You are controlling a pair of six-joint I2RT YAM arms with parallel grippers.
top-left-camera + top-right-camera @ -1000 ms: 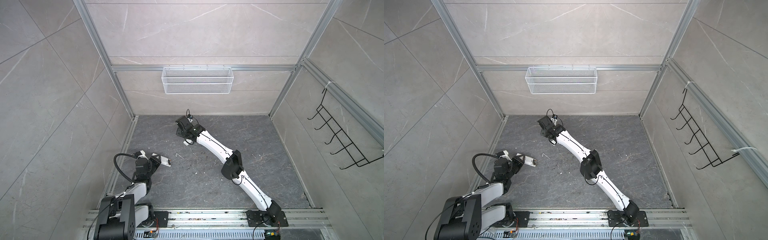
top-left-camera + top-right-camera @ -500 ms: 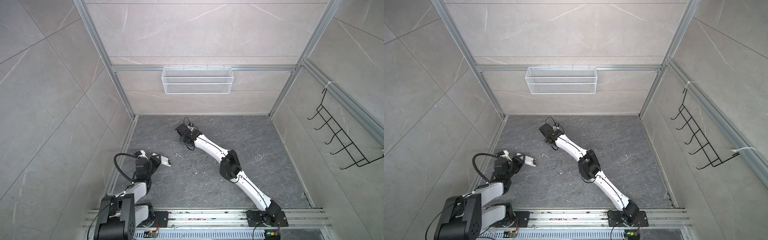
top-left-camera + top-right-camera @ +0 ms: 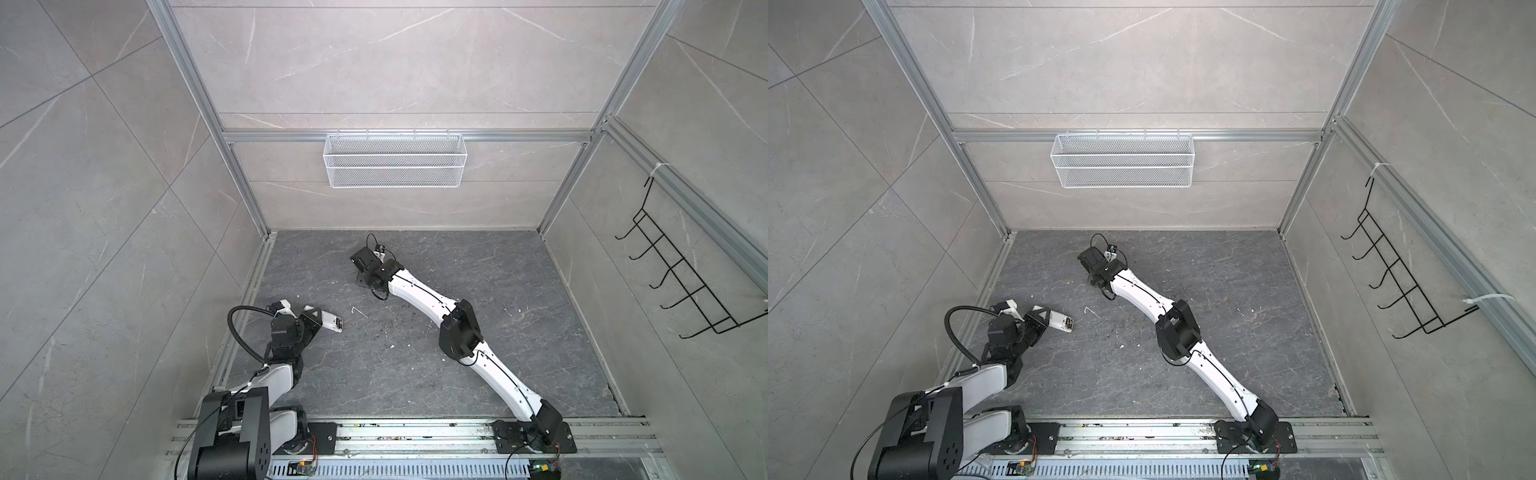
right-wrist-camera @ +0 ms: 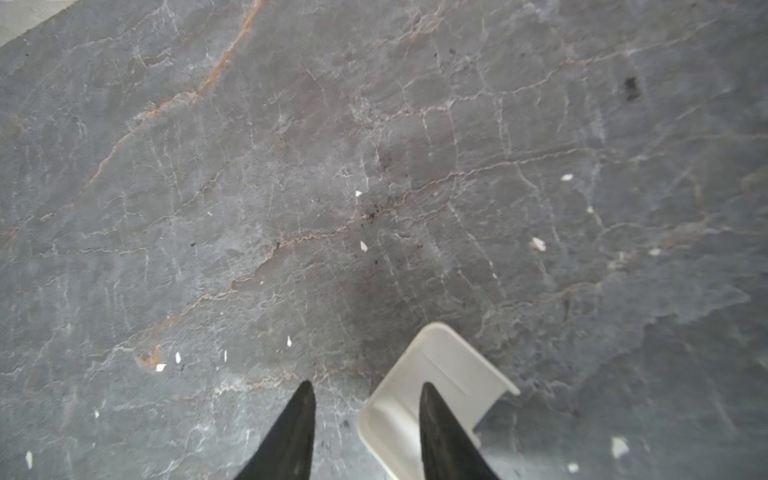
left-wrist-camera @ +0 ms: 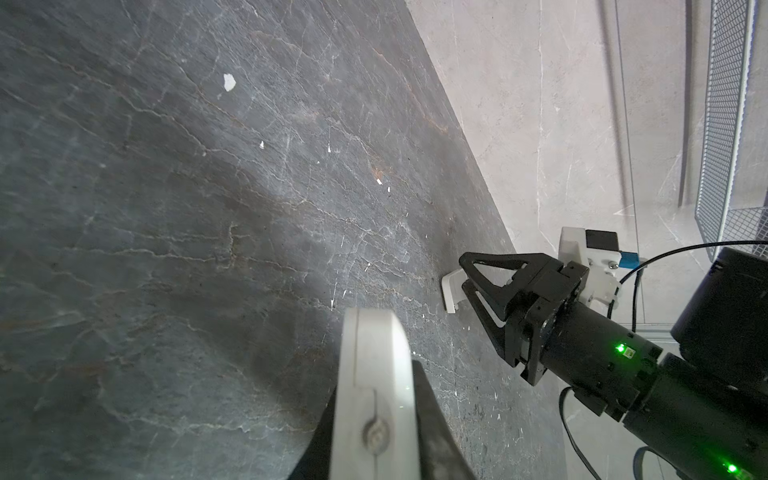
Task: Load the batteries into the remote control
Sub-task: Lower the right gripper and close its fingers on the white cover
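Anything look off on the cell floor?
Yes: white specks litter the dark floor, a thin bent white wire lies near the remote control, and a loose white cover lies by the right gripper.

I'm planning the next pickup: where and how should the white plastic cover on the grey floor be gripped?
Pinch the white cover across its short width, on its two long edges, coming straight down: it is a thin shell lying low on the floor, with no handle. The open right tool sits offset, one fingertip over the cover; probably shift it to straddle both edges.
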